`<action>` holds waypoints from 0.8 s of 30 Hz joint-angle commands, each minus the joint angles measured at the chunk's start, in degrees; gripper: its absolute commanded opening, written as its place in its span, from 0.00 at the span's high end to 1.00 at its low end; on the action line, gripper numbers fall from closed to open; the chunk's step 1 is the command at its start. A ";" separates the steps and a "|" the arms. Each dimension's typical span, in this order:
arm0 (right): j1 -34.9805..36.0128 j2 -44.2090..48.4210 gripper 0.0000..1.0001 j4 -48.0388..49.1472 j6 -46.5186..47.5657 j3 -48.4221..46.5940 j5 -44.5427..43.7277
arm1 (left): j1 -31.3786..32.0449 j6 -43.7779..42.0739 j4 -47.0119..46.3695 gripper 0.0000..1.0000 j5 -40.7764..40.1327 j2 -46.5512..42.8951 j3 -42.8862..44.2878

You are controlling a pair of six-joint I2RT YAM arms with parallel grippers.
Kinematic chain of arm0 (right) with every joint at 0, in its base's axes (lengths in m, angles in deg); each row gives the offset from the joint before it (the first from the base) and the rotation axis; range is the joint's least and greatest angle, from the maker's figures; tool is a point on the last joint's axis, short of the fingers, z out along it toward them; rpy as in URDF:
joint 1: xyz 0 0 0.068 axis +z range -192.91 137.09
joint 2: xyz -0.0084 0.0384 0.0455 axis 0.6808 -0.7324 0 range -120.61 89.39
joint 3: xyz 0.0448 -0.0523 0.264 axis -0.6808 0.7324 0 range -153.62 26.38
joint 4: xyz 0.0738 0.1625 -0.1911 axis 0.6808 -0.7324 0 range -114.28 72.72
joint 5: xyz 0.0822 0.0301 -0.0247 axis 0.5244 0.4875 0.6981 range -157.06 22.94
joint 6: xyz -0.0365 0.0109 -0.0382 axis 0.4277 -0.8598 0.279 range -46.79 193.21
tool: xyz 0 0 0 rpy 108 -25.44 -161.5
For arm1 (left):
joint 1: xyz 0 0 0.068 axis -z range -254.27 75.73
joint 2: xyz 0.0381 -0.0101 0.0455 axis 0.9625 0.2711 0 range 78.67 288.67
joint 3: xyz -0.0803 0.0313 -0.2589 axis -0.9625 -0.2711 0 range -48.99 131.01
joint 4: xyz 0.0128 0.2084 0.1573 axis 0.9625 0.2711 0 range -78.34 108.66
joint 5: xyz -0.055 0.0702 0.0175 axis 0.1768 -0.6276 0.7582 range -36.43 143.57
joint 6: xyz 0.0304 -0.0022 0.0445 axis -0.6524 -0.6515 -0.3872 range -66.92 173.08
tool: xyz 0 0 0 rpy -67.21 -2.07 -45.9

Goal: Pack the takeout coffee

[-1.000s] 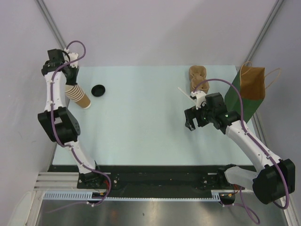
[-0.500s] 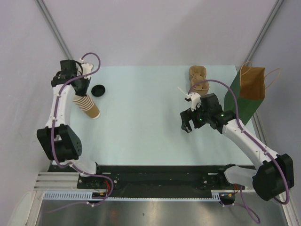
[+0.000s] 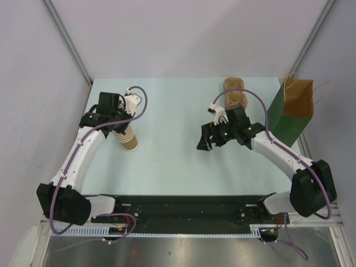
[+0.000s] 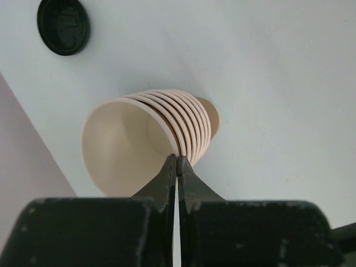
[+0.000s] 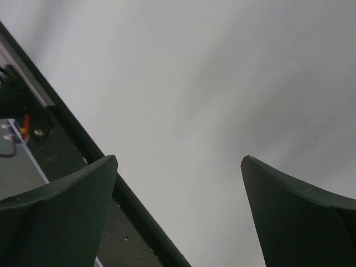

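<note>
Pinching rim of tilted stack of cups (image 4: 167,128), left fingers (image 4: 167,172) closed on it; right fingers (image 5: 94,178) spread, empty, over worktop (image 3: 167,105); black lid (image 4: 63,26) loose near stack, no assembled takeout coffee visible; best brace stack, slide one cup straight off.
</note>
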 commanded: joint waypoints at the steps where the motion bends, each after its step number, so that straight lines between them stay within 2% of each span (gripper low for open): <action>1: 1.62 -5.65 0.00 10.96 -11.91 -4.81 7.08 | 4.94 1.53 -2.22 1.00 -0.86 -6.46 -4.68; 5: 2.50 -10.92 0.00 13.88 -17.37 -9.28 8.84 | 8.73 2.93 -2.40 1.00 -1.13 -9.99 -8.46; 14: 7.86 -22.10 0.02 23.37 -29.94 -19.82 8.15 | 9.00 4.43 -0.38 1.00 1.95 -13.59 -9.69; 16: 9.52 -25.61 0.02 28.27 -34.34 -21.41 7.35 | 9.18 4.61 -0.46 1.00 2.30 -13.86 -9.78; 20: 12.17 -32.47 0.04 26.63 -36.28 -30.44 6.21 | 9.18 4.08 -0.81 1.00 1.95 -14.39 -10.48; 24: 14.28 -37.39 0.05 25.66 -39.01 -34.94 6.64 | 9.53 4.69 -1.16 1.00 2.74 -14.82 -11.28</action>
